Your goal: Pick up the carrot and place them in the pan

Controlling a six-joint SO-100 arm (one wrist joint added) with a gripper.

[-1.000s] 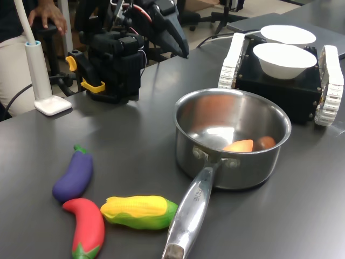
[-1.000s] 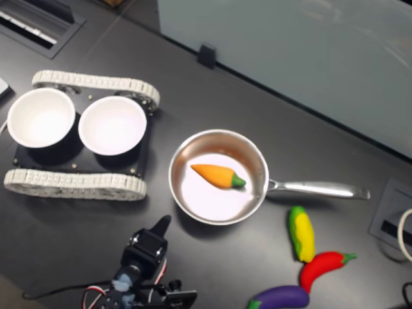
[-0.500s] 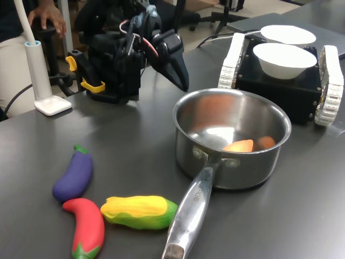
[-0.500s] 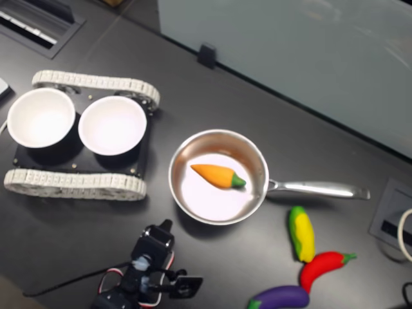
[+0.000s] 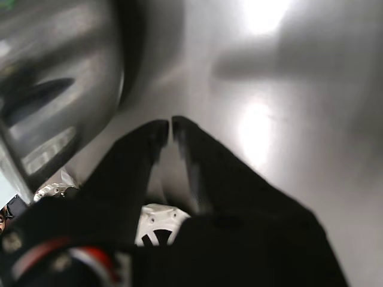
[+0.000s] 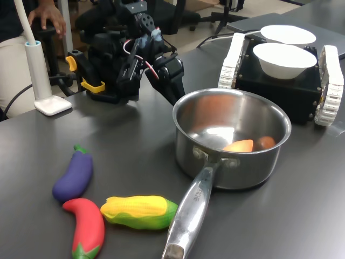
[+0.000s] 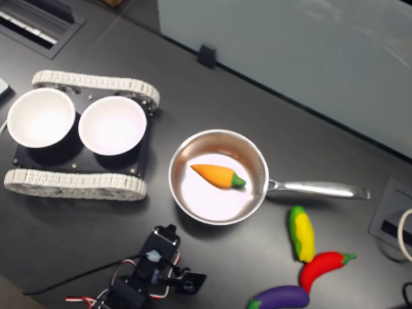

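The carrot (image 7: 217,175) lies on the floor of the pan (image 7: 259,161), orange with its green end toward the handle; in the first exterior view only its orange body (image 6: 240,145) shows over the pan's wall (image 6: 186,145). My gripper (image 6: 176,96) hangs just outside the pan's rim, on the side away from the handle, black fingers pointing down at the table. In the wrist view the gripper (image 5: 166,125) is shut with nothing between its tips, and the pan's shiny wall (image 5: 54,72) is close beside it. In the second exterior view the gripper (image 7: 169,230) sits below the pan.
A purple eggplant (image 6: 74,174), red chili (image 6: 86,226) and yellow corn (image 6: 138,211) lie near the pan's handle (image 6: 191,208). Two white bowls (image 6: 283,59) sit on a black tracked base. A white post (image 6: 39,70) and a person's hand (image 6: 47,13) are left of the arm's base.
The arm has folded down and drawn back from above the pan; the shut gripper dropped toward the table beside the pan's rim. The carrot has not moved.
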